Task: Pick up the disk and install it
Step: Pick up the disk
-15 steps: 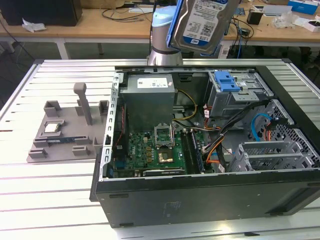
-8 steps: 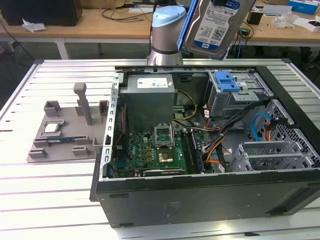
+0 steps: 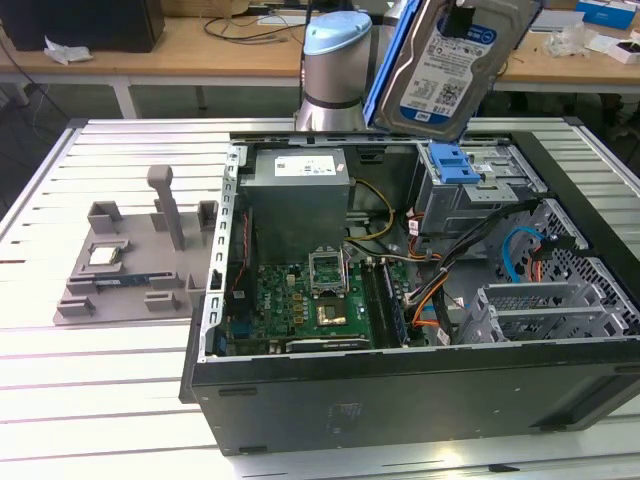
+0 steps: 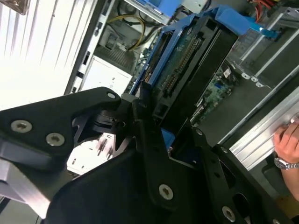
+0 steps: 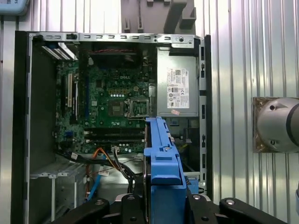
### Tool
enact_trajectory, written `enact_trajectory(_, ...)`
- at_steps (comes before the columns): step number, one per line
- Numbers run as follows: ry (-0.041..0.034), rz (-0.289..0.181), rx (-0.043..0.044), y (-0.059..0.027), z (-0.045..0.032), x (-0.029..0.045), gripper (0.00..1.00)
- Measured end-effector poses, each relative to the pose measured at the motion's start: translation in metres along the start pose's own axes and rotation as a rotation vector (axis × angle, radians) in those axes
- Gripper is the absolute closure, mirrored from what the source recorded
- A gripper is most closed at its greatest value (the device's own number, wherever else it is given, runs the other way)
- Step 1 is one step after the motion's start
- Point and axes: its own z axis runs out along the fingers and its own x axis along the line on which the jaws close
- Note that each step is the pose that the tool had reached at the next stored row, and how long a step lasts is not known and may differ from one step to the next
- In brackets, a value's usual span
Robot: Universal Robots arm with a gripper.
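Note:
The disk (image 3: pixel 440 70), silver with a white-and-blue label and blue side rails, hangs tilted in the air above the back of the open computer case (image 3: pixel 400 380), over the grey drive cage (image 3: pixel 470 195). In both wrist views my gripper (image 4: pixel 163 126) is shut on the disk (image 4: pixel 187 74), its black fingers (image 4: pixel 142 116) pressing on the two sides. The first wrist view shows the disk (image 5: pixel 161 154) edge-on between the fingers of my gripper (image 5: pixel 161 200), with the motherboard (image 5: pixel 112 102) far below.
A blue plastic caddy (image 3: pixel 452 165) sits on top of the drive cage. The power supply (image 3: pixel 298 200) and loose cables fill the case's back. A grey fixture (image 3: pixel 130 270) with a small chip (image 3: pixel 105 255) lies at the exterior view's left. A person's hand (image 4: pixel 285 140) rests at the table edge.

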Motion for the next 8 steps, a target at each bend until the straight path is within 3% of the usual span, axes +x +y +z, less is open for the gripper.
enact_trajectory(3, 0.0, 0.0, 0.0, -0.0001, 0.0008, 0.0148, 0.63)
enact_trajectory(8, -0.0001, 0.0, 0.0, -0.0003, 0.0016, 0.0321, 0.63)
